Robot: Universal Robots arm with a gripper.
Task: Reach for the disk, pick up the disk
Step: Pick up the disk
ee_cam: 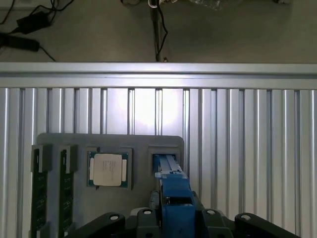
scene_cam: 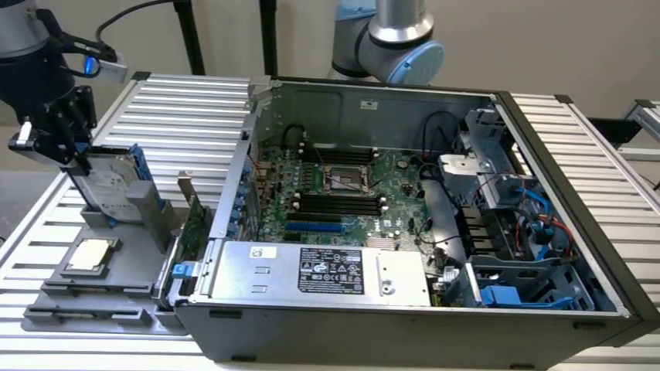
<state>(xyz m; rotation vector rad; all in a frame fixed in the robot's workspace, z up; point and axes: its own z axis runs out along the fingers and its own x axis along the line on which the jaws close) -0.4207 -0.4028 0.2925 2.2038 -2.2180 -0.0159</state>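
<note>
The disk (scene_cam: 107, 182), a silver-grey drive with a white label and blue side rails, stands on edge in a slot of the grey holder (scene_cam: 122, 287) at the exterior view's left. My black gripper (scene_cam: 86, 154) comes down on its top edge, a finger on each face, and is shut on it. In the wrist view the disk (ee_cam: 173, 191) shows edge-on as a blue rail running between the two sides of the gripper (ee_cam: 173, 219). Its lower end still sits in the holder (ee_cam: 138, 144).
A small square CPU chip (scene_cam: 91, 255) (ee_cam: 108, 169) lies in the holder beside the disk, with two memory sticks (ee_cam: 39, 191) further along. An open computer case (scene_cam: 413, 232) stands close on the exterior view's right. Everything rests on a slotted aluminium table (scene_cam: 185, 108).
</note>
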